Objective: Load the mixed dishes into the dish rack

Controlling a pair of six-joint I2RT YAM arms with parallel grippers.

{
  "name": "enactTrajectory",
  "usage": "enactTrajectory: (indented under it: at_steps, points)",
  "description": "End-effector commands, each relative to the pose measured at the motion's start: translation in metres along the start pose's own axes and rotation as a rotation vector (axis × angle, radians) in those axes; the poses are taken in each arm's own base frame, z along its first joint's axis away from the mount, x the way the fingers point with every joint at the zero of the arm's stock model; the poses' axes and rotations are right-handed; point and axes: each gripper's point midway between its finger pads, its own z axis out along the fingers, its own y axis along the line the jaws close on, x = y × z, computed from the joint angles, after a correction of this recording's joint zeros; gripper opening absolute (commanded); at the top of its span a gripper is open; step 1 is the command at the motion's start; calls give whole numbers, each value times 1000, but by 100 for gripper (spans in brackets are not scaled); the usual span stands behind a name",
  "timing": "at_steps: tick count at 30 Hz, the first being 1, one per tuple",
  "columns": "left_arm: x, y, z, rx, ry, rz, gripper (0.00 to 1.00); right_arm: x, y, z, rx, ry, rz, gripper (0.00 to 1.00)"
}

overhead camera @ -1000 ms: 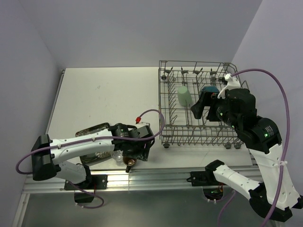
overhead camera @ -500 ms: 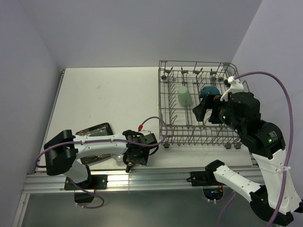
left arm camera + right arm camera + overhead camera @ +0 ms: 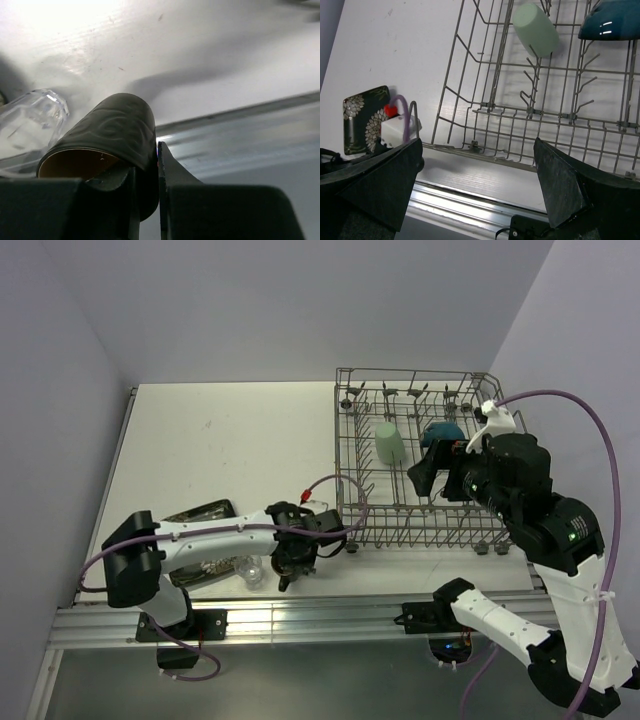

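Mug (image 3: 110, 125) pinched by its wall in left claw (image 3: 147, 166), clear glass (image 3: 30, 117) beside; right claw (image 3: 477, 155) spread above dish rack (image 3: 491, 106).

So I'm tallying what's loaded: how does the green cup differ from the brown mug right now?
The green cup sits in the rack, tipped among the tines; the mug is outside it, near the front edge of the table. The cup is free of both tools; the left tool pinches the mug's wall. The cup is plain pale green; the mug is dark brown, patterned, tan inside. Both are roughly cylindrical.
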Motion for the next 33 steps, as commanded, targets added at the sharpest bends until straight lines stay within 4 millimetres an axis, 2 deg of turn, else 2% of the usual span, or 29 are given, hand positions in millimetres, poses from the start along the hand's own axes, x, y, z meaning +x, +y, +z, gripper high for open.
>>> enactTrajectory:
  at_steps: [1, 2, 4, 5, 6, 8, 10, 11, 13, 14, 15, 16, 17, 18, 20, 21, 22, 23, 24, 27, 28, 33]
  points:
    - [-37, -5, -79, 100, -148, -56, 0, -12, 10, -3, -41, -22, -10, 100]
    - [-55, -16, -122, 215, -223, -84, 0, -10, 13, -1, -50, -8, -2, 100]
    - [-73, -26, -167, 340, -299, -79, 0, -5, 23, 3, -102, 26, 6, 100]
    - [-86, -32, -209, 464, -350, -91, 0, 0, 30, 7, -137, 56, 6, 100]
    - [-92, -38, -231, 538, -382, -83, 0, 0, 39, 9, -179, 67, 11, 100]
    - [-112, -45, -287, 713, -498, -77, 0, 7, 64, 6, -314, 128, 18, 100]
    - [-116, -51, -319, 852, -531, -68, 0, 5, 96, -6, -497, 160, 29, 100]
    - [-128, -49, -344, 938, -608, -96, 0, 3, 107, -13, -566, 163, 32, 100]
    - [-128, -54, -367, 1070, -625, -103, 0, -8, 129, -27, -699, 146, 59, 100]
    - [-136, -51, -380, 1140, -681, -125, 0, -6, 141, -39, -799, 172, 67, 99]
    - [-135, -52, -386, 1192, -679, -120, 0, -18, 154, -49, -877, 138, 94, 98]
    - [-134, -49, -392, 1240, -677, -149, 0, -20, 160, -56, -929, 137, 108, 97]
    - [-138, -50, -382, 1247, -667, -169, 0, -15, 166, -66, -991, 180, 164, 97]
    - [-141, -51, -391, 1297, -693, -170, 0, -29, 175, -76, -1071, 111, 155, 95]
    - [-142, -52, -386, 1318, -674, -183, 0, -28, 180, -89, -1152, 137, 231, 95]
    - [-145, -52, -392, 1349, -696, -184, 0, -38, 185, -100, -1219, 73, 218, 94]
    - [-143, -52, -397, 1381, -691, -189, 0, -35, 185, -97, -1232, 89, 239, 94]
    - [-146, -53, -393, 1389, -688, -199, 0, -36, 186, -98, -1244, 99, 256, 94]
    - [-148, -53, -404, 1442, -706, -209, 0, -34, 186, -96, -1240, 108, 257, 94]
    - [-148, -57, -407, 1508, -688, -209, 0, -35, 186, -94, -1238, 96, 251, 94]
    - [-147, -56, -421, 1568, -709, -208, 0, -35, 186, -91, -1233, 92, 258, 94]
    - [-146, -54, -422, 1599, -694, -214, 0, -34, 183, -86, -1197, 84, 256, 94]
